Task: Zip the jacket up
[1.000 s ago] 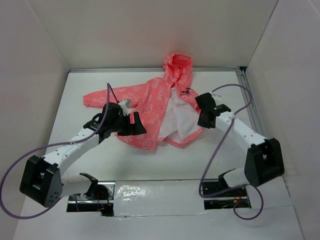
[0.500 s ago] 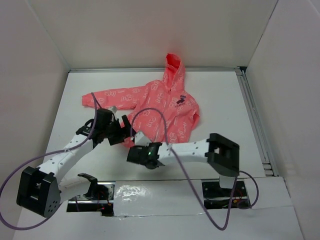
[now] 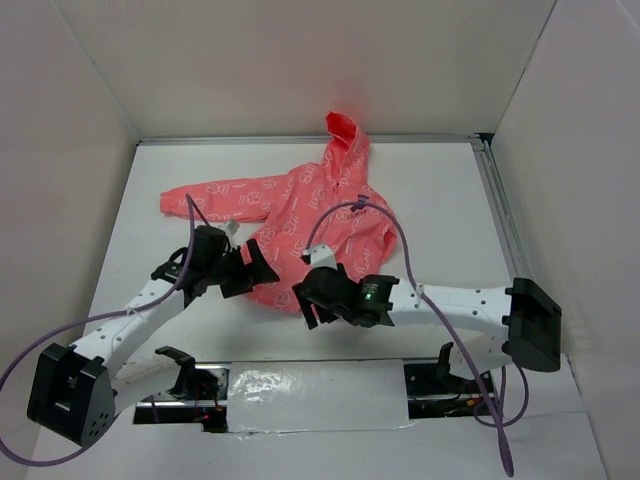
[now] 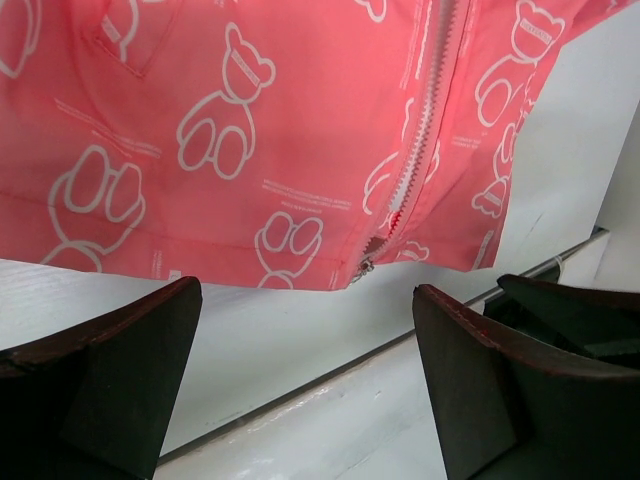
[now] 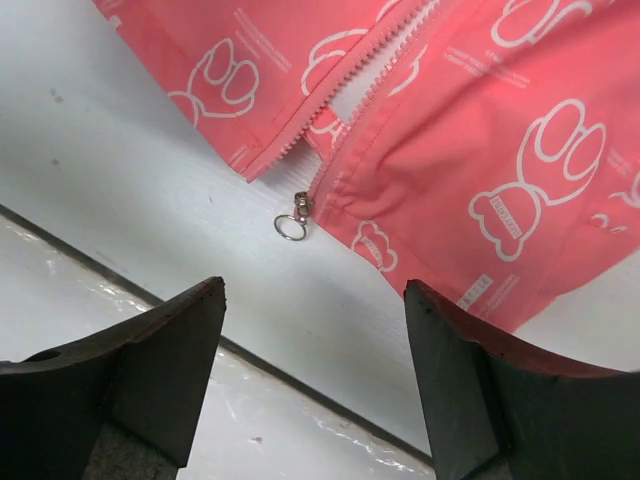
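Right hand (image 5: 315,300) moved to jacket (image 3: 300,215) hem, jaws spread, empty. Zipper pull (image 5: 292,222) just ahead, between fingers (image 5: 150,370); teeth line (image 5: 375,60) runs away, up-right. Second unit, left hand (image 4: 305,330), spread, alongside.

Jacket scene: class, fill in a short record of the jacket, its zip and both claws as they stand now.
Jacket: coral pink, white print, spread on the table
Zip slider: at the bottom hem, ring pull on the table
Zip teeth: apart above the slider, not zipped
Left claw: open, empty, near the hem
Right claw: open, empty, facing the slider
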Robot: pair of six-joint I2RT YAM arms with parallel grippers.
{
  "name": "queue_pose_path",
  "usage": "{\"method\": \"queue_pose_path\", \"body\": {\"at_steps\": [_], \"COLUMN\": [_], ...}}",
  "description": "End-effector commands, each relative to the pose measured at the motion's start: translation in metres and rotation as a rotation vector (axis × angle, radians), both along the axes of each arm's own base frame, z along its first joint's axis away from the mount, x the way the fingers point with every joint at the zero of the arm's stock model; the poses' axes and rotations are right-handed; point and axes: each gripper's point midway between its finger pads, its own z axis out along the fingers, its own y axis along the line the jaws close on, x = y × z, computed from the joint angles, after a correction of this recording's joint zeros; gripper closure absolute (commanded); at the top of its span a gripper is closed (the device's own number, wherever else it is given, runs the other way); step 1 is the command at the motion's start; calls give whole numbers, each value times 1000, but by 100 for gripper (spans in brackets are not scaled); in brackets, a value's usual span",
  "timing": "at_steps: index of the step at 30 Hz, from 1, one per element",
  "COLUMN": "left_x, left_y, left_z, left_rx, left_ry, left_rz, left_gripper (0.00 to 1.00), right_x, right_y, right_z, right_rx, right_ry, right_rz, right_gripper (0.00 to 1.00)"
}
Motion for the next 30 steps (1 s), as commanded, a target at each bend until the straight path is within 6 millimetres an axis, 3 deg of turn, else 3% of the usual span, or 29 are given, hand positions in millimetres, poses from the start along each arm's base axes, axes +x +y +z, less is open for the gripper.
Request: {"method": "queue_pose_path", "body": {"at_steps": [1, 6, 11, 14, 18, 30], "left_x": [-2, -3, -8, -11, -15, -19], "left_y": [-8, -9, -9, -10, -12, -12], "left_z": [8, 5, -2, -5, -8, -11], "left_rx": [-29, -20, -10, -7, -10, -6], "left_ry": [-47, -46, -33, -30, -28, -39], "left_rz": [-37, -40, -52, -64, -73, -84], "left_gripper": [1, 1, 1, 1, 1, 1], "right_x": [-1, 18, 37, 44, 53, 59], "right_y": [4, 4, 1, 11, 7, 13], "right_z": [-7, -25, -58, -66, -76, -54], "right_rx": [104, 156, 69, 107, 107, 210], "right_ry": [90, 203, 228, 262, 280, 248], "right_rz": [-53, -190, -315, -327, -384, -459], "right_gripper": [22, 33, 34, 35, 34, 30]}}
